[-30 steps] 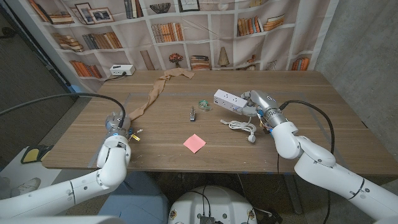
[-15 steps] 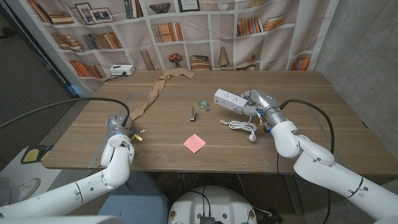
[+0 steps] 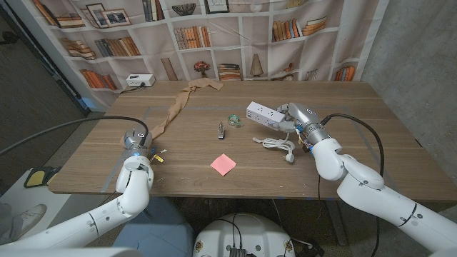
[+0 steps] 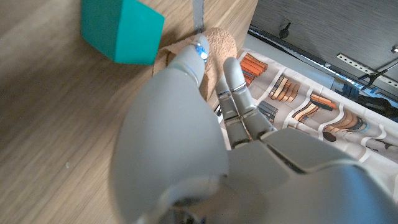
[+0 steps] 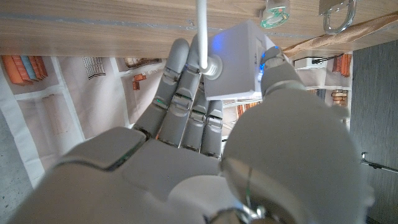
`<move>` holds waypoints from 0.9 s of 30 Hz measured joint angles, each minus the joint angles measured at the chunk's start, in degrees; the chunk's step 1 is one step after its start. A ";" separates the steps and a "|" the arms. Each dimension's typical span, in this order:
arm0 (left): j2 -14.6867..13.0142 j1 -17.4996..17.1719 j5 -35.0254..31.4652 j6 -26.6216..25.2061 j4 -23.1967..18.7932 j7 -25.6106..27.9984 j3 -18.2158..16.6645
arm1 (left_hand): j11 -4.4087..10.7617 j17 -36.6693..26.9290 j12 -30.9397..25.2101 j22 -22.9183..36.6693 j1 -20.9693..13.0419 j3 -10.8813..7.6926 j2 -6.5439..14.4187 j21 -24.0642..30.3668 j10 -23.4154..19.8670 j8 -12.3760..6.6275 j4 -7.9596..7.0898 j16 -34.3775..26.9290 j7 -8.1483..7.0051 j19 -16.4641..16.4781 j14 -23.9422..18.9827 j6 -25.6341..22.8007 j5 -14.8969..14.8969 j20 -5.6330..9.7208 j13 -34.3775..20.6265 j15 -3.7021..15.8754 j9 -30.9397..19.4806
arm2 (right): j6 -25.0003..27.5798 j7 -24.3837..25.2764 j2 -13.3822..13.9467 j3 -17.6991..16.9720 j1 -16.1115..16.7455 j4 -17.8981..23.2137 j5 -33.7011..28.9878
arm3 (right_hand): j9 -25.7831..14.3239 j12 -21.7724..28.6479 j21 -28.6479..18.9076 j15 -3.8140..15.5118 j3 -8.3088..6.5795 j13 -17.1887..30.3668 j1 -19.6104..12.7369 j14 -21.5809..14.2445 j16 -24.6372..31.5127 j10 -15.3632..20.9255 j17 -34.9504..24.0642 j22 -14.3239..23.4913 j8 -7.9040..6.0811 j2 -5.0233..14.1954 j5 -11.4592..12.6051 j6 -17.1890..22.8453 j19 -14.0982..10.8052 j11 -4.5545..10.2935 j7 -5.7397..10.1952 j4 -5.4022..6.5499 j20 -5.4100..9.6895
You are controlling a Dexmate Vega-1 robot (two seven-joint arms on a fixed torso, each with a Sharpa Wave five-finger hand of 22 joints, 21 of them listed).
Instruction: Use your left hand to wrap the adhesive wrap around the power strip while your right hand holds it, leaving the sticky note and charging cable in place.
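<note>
The white power strip (image 3: 260, 114) is held above the table's right centre, and my right hand (image 3: 298, 118) grips its near end, fingers and thumb around the block (image 5: 239, 59) where its cord enters. The tan adhesive wrap (image 3: 175, 108) runs as a long strip from the back middle down to the left. My left hand (image 3: 136, 140) is at the strip's near end with its fingers curling in, and the thumb reaches over the wrap's tip (image 4: 214, 38) without holding it. A pink sticky note (image 3: 223, 164) lies at the front centre. The white charging cable (image 3: 278, 145) is coiled just in front of the power strip.
A small metal clip (image 3: 221, 130) and a clear greenish piece (image 3: 234, 119) lie between the wrap and the power strip. A white box (image 3: 140, 80) stands at the back left. A teal square (image 4: 121, 28) is on the wood beside my left hand.
My left hand has crept a little forward toward the wrap's near end. The right hand and the power strip have stayed put.
</note>
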State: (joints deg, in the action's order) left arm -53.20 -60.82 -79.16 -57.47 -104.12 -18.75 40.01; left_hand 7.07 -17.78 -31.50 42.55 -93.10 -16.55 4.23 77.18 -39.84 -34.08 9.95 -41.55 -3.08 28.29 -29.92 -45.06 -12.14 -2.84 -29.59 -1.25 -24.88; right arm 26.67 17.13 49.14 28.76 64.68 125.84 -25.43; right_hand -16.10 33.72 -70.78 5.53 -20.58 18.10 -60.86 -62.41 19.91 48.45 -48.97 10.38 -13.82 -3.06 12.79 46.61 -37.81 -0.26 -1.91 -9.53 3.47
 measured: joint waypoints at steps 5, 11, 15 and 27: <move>0.09 -0.80 1.49 0.19 -0.23 1.84 -0.86 | 0.29 0.00 -0.91 -0.82 -1.72 0.48 0.37 3.29 -0.32 -3.05 -0.01 0.00 -0.29 0.80 -0.01 -0.95 0.00 0.18 0.00 -0.02 -0.01 | -0.23 0.26 0.08 -0.15 0.09 -0.10 0.27 | -0.01 0.00 -0.27 0.00 0.00 0.00 0.00 0.00 0.00 -0.02 0.00 0.00 0.00 0.00 0.00 0.00 0.14 0.02 0.00 0.00 0.14; -0.21 -2.97 6.01 0.28 -2.08 7.04 -3.14 | 0.83 0.01 -2.39 -2.17 -2.40 0.73 0.28 4.03 -1.46 -4.66 -0.21 0.00 0.83 0.62 -0.07 -2.87 -0.35 0.01 0.00 -0.07 -5.43 | -0.44 0.56 0.15 -0.26 0.21 -0.11 0.45 | -0.01 0.00 -0.27 0.10 0.00 0.00 0.03 -0.25 -0.22 -0.08 0.00 0.00 0.00 0.03 -0.01 0.00 0.21 0.08 0.00 0.00 0.22; -0.56 -4.04 8.87 0.52 -3.27 10.38 -4.29 | 0.94 0.02 -2.39 -3.74 -2.45 0.78 0.22 3.73 -1.57 -5.64 -0.17 0.00 1.73 -0.10 -0.07 -4.03 -0.50 0.19 0.03 -0.08 -6.61 | -0.46 0.71 0.17 -0.28 0.25 -0.11 0.45 | -0.01 0.00 -0.27 0.18 0.00 0.00 0.05 -0.17 -0.22 -0.09 0.00 0.00 0.01 0.05 -0.03 0.00 0.21 0.09 0.01 0.00 0.22; -1.62 -5.82 15.34 0.88 -6.07 19.68 -6.13 | 0.50 0.02 -2.39 -7.07 -0.72 0.93 -1.30 2.91 -2.80 -5.30 -0.34 -1.32 1.00 -0.86 -4.77 -3.87 -1.00 1.84 0.03 -2.61 -6.44 | -0.42 1.02 0.21 -0.43 0.49 0.27 0.45 | 0.00 0.00 -0.85 0.18 0.00 0.00 0.11 -0.18 -0.43 -0.10 -0.12 0.01 0.13 0.11 -0.26 0.00 0.21 0.10 0.01 0.00 0.22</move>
State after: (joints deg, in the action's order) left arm -54.82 -66.64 -63.82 -56.59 -110.19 0.93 33.89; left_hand 7.57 -17.76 -33.89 35.48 -93.82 -15.63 2.93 80.09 -42.63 -39.37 9.61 -42.87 -2.08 27.42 -34.69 -48.93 -13.14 -1.00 -29.56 -3.86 -31.32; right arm 26.25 18.15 49.35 28.33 65.17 126.11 -24.98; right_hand -16.11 33.72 -71.63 5.71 -20.58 18.10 -60.75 -62.59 19.48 48.35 -49.10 10.39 -13.68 -2.95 12.53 46.61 -37.60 -0.16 -1.90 -9.53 3.69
